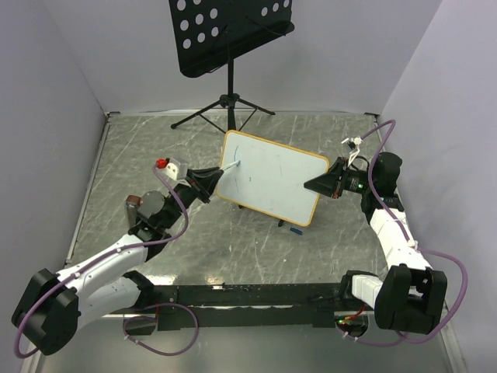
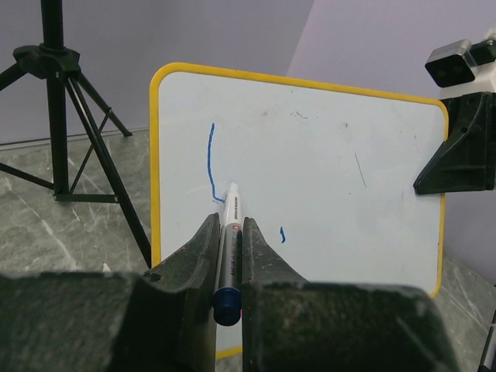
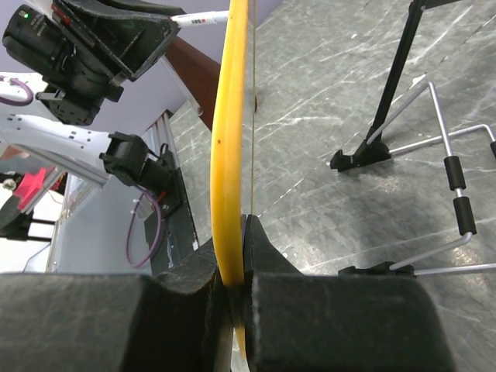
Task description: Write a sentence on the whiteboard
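The whiteboard (image 1: 272, 183) with a yellow rim stands tilted at the middle of the table. My left gripper (image 1: 220, 177) is shut on a white marker (image 2: 230, 221) with a blue end. The marker's tip touches the board's left part, at the lower end of a long blue stroke (image 2: 210, 159). A small blue mark (image 2: 283, 234) lies to its right. No whole words of the sentence show. My right gripper (image 1: 322, 184) is shut on the board's right edge (image 3: 230, 139). It also shows in the left wrist view (image 2: 457, 155).
A black perforated music stand (image 1: 231, 31) on a tripod (image 1: 229, 105) stands behind the board. A small blue cap (image 1: 295, 230) lies on the table in front of the board. A wire easel (image 3: 457, 201) sits behind the board. Walls close in left, right and back.
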### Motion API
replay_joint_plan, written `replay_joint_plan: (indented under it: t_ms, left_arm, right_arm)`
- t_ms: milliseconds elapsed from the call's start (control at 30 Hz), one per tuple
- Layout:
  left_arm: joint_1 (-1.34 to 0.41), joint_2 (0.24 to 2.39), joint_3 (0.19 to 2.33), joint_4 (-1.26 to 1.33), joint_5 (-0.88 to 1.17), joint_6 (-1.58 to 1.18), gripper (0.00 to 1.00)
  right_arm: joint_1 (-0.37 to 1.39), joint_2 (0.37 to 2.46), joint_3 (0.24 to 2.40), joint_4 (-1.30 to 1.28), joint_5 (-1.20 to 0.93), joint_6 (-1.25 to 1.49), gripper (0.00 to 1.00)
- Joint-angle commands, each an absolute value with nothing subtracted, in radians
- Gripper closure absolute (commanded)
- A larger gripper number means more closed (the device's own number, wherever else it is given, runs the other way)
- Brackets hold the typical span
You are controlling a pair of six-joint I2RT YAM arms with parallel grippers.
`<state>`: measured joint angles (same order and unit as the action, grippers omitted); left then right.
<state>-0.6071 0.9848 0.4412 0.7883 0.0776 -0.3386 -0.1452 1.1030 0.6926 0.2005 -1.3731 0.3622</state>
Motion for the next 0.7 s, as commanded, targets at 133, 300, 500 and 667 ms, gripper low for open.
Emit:
replay_joint_plan:
  t_ms: [133,300,500,667]
  left_arm:
    - [-0.607,0.973,0.505,0.848,0.103,-0.353,0.99]
    - [-0.606,0.980,0.509,0.845,0.104,-0.351,0.99]
    - [-0.606,0.999,0.522,0.825,0.092,-0.350,0.99]
    - [-0.606,1.012,0.531,0.822,0.106,-0.350,0.99]
  right_arm:
    - [-0.140,1.092,0.699,0.281,-1.427,0.357,1.00]
    - [-0.140,1.091,0.699,0.281,-1.425,0.357,1.00]
    - [-0.140,1.092,0.699,0.281,-1.425,0.357,1.00]
    - [-0.140,1.092,0.699,0.281,-1.427,0.357,1.00]
